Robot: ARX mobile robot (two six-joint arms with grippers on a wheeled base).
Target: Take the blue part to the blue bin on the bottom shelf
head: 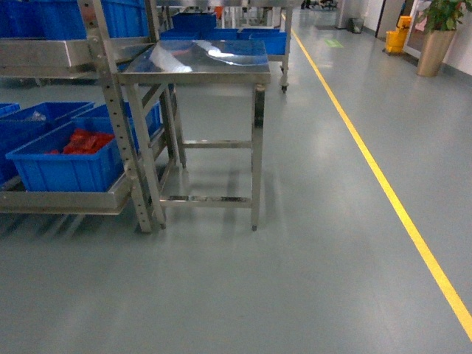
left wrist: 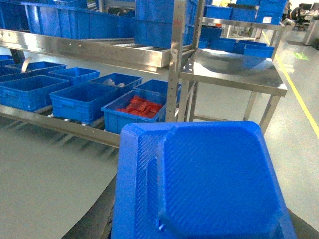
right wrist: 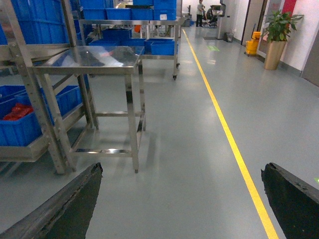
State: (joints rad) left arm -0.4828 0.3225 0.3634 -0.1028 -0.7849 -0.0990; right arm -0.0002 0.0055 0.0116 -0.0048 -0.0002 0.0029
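Note:
The blue part (left wrist: 209, 174), a textured bright-blue plastic piece with a raised panel, fills the lower half of the left wrist view. My left gripper (left wrist: 202, 221) is shut on it, and only dark edges of its fingers (left wrist: 99, 219) show beside it. Ahead of it, blue bins stand in rows on the bottom shelf (left wrist: 50, 121). One blue bin (left wrist: 79, 110) with a smooth inside stands just left of the crate of red bags (left wrist: 139, 106). My right gripper (right wrist: 182, 169) hangs open over bare floor. Neither gripper shows in the head view.
A small steel table (head: 195, 70) stands right of the rack post (head: 118, 110). The crate of red bags (head: 70, 158) sits at the shelf's right end (head: 59, 200). A yellow floor line (head: 383, 184) runs on the right. More blue crates (left wrist: 79, 22) fill the upper shelf.

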